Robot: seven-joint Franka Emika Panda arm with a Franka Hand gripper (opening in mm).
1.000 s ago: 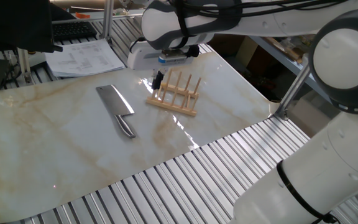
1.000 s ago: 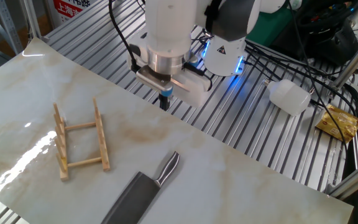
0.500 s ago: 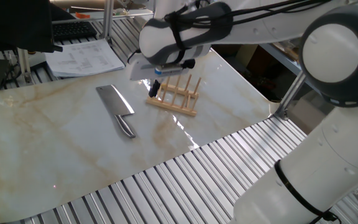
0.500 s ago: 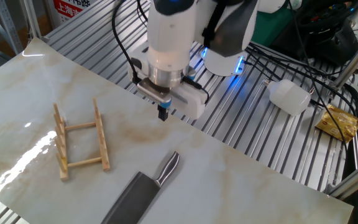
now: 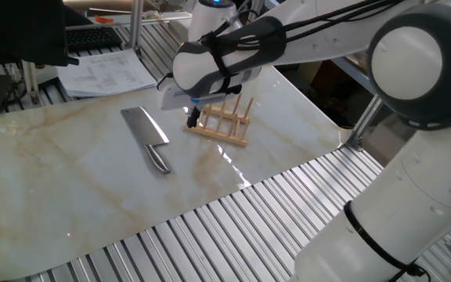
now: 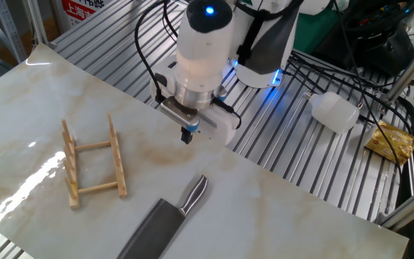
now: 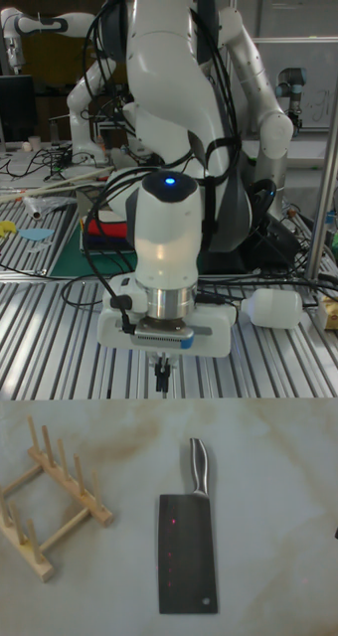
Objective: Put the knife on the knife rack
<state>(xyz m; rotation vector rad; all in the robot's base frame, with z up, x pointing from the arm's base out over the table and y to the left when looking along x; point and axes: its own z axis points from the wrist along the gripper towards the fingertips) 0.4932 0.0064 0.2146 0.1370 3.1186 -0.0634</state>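
Tall fixed view puts our claw [image 7: 163, 378] pinched nearly closed and empty, so we reckon it's approaching: next, open over the knife [image 7: 189, 533] handle just below it.

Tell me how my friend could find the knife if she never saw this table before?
Look at the big marble-patterned table below the white robot arm. Two things lie on it: a light-wood knife rack with upright pegs, and beside it the knife. The knife is the flat, all-metal one, with a broad grey blade and a shiny rounded handle.
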